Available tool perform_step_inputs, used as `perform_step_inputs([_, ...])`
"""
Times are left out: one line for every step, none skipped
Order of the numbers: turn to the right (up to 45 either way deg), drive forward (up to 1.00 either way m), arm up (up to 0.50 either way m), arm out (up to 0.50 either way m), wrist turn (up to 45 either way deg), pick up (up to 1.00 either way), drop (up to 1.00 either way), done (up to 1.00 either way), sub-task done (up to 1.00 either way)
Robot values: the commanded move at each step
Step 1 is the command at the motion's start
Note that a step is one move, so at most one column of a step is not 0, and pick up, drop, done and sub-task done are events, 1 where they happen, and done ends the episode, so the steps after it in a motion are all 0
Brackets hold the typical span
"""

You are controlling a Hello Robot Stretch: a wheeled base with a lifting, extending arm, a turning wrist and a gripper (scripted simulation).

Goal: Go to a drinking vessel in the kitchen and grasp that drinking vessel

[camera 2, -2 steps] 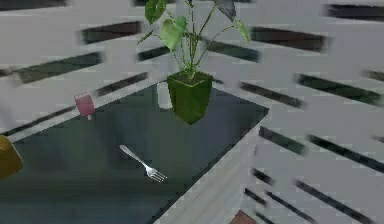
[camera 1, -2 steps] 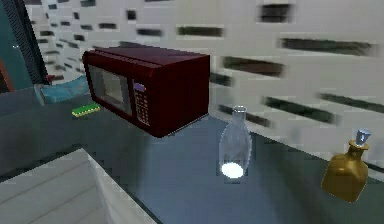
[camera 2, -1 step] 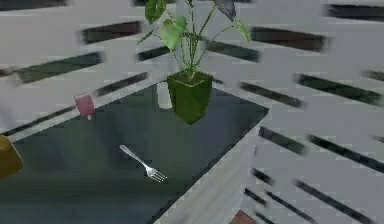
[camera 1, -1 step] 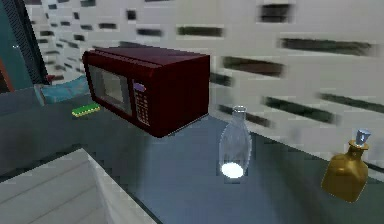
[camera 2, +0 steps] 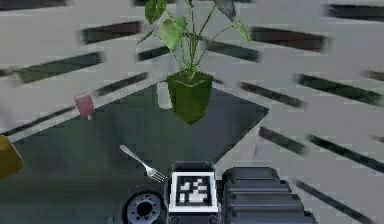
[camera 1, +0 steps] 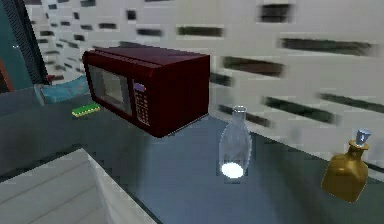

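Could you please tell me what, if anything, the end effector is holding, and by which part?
It cannot be told: a fork lies on the counter just at the end effector.

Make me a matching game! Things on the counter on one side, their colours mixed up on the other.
Things:
1. microwave
2. plant pot
3. ice pop
4. fork

Colours:
A. pink
B. silver
C. dark red
D. green

Pairs: 1-C, 2-D, 3-A, 4-B
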Motion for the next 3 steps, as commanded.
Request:
perform_step_inputs([0.0, 0.0, 0.0, 0.5, 0.0, 0.0, 0.0, 0.0, 0.0])
perform_step_inputs([0.0, 0.0, 0.0, 0.0, 45.0, 0.0, 0.0, 0.0, 0.0])
perform_step_inputs([0.0, 0.0, 0.0, 0.0, 45.0, 0.0, 0.0, 0.0, 0.0])
